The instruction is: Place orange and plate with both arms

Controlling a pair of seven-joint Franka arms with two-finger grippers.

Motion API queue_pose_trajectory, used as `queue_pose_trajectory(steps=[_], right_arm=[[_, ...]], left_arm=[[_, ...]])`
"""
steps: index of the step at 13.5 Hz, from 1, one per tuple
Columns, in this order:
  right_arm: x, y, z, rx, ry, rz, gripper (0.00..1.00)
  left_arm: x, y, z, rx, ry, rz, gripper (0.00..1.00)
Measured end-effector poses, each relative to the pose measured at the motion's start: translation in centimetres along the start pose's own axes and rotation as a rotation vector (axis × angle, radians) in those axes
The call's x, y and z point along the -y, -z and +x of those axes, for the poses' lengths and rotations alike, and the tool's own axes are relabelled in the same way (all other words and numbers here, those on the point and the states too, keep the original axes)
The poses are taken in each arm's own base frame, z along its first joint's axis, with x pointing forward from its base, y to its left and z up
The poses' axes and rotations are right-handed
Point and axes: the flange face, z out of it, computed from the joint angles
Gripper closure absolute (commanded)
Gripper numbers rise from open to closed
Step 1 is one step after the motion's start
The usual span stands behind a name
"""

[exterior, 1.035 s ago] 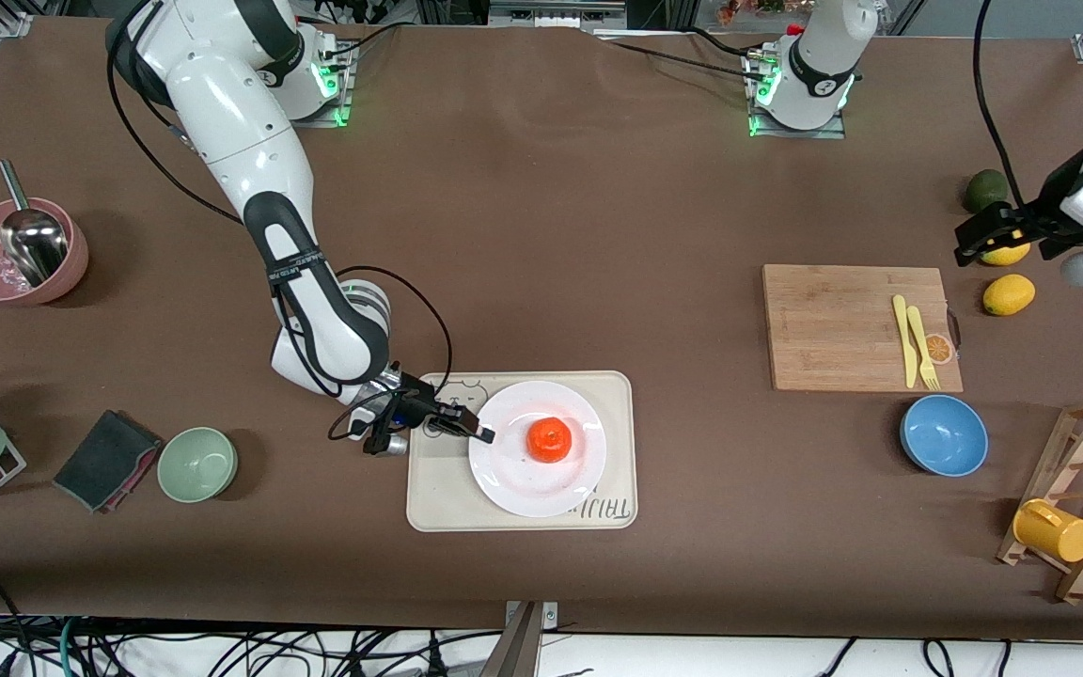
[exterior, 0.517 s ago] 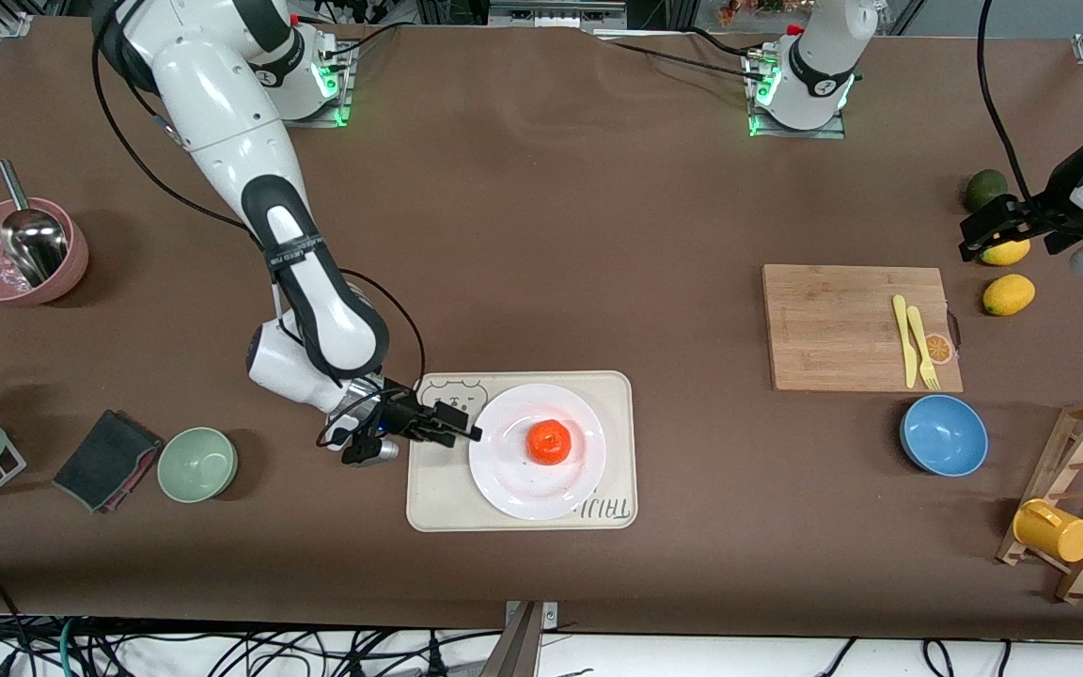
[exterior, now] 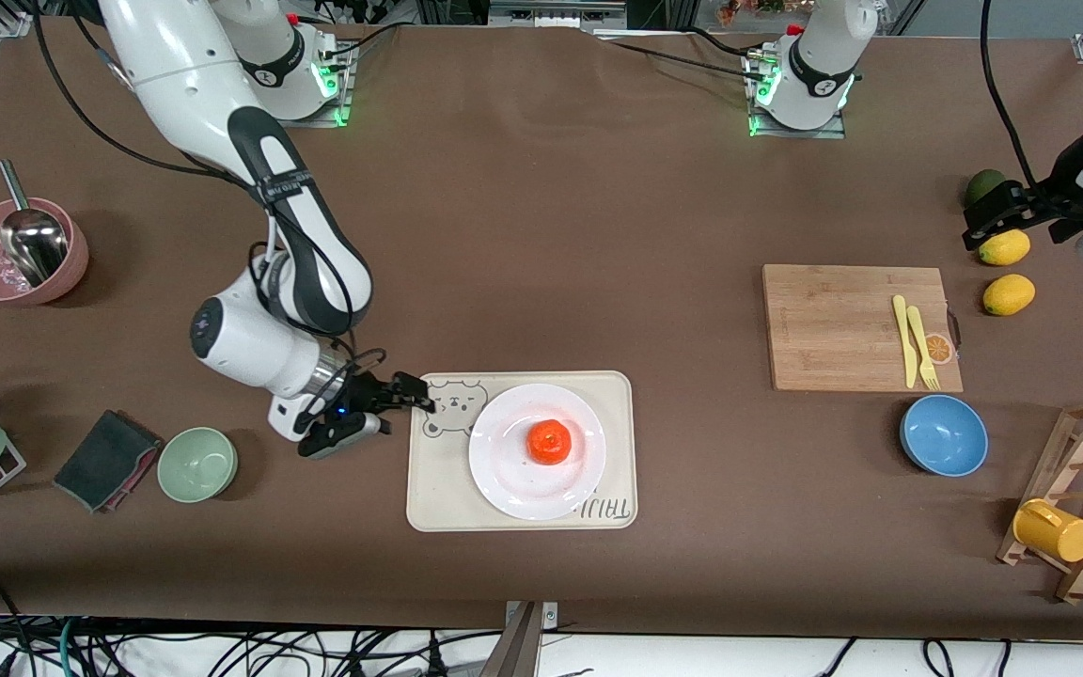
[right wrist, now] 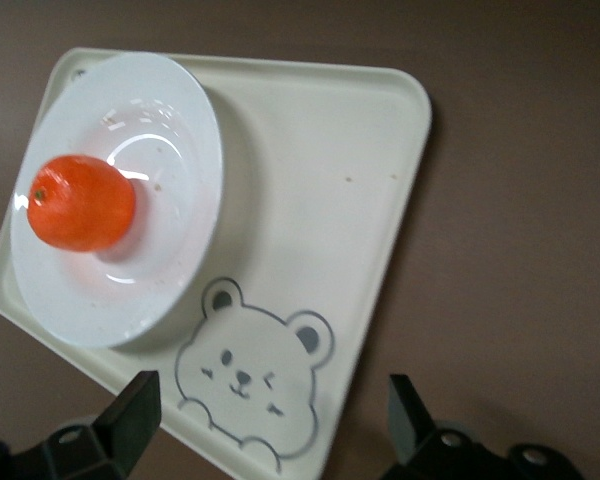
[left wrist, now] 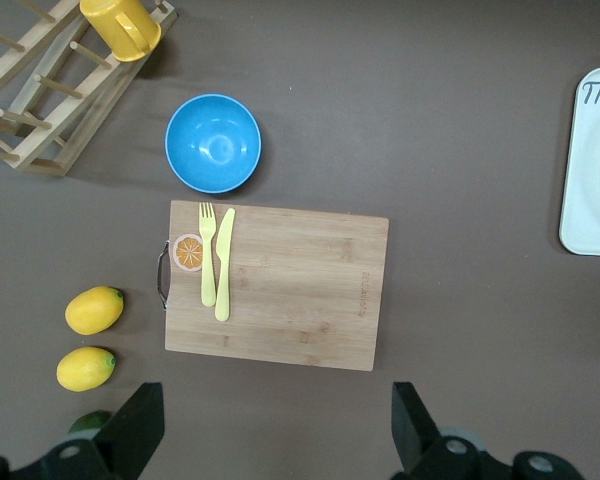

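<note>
both task items down on the tray, right hand just clear of them

orange [exterior: 549, 441] sits near the middle of the plate [exterior: 513, 489], touching it, and the plate rests on the cream tray [exterior: 429, 498] with the bear drawing. tray lies near the front-camera edge of the table, closer to the right arm's end than the cutting board [exterior: 833, 329] is.

right gripper [exterior: 405, 396] hovers at the tray's bear corner, fingers spread and holding nothing. plate rim lies just beside it, straight ahead along the line the fingers point, toward the left arm's end. right wrist view confirms: both fingertips [right wrist: 130, 405] frame the bear print, plate and orange past it, nothing between the pads.

left gripper [exterior: 997, 209] is well apart from all that, up over the lemons [exterior: 1005, 247] and the dark green fruit [exterior: 981, 183] at its own end of the table, fingers wide, empty. left arm looks parked, waiting.

the relation that matters: right arm is by far the nearer one to plate and orange; left would have to cross over the board to get there. judging by how things lie, placement looks done and the only sensible next move is retreat. risk is small, maybe a finger clipping the tray edge if the right hand drops while backing off.
</note>
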Motion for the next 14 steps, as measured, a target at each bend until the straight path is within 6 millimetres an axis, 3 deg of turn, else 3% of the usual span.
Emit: queue_pose_trajectory(steps=[3,6,8,10,12,14], right_arm=[[-3.3,7.1,-0.5,0.199,0.103,-0.109,0.00],[-4.3,15.7,-1.6,0.369,0.107,-0.183,0.00],[-3.1,21.4,-2.3,0.471,0.026,-0.250,0.00],[-0.8,26.6,-3.1,0.547,-0.091,-0.315,0.00],[1.0,30.8,-3.6,0.540,-0.153,-0.362,0.00],[1.8,33.6,-4.1,0.518,-0.163,-0.404,0.00]], left_arm=[[-0.3,0.1,-0.1,-0.001,-0.005,0.000,0.00],[-0.6,0.3,-0.3,-0.003,-0.011,0.000,0.00],[-0.6,0.4,-0.4,-0.003,-0.012,0.000,0.00],[-0.6,0.5,-0.5,-0.004,-0.012,0.001,0.00],[-0.6,0.5,-0.6,-0.003,-0.012,0.001,0.00],[-0.6,0.5,-0.6,-0.003,-0.012,0.001,0.00]])
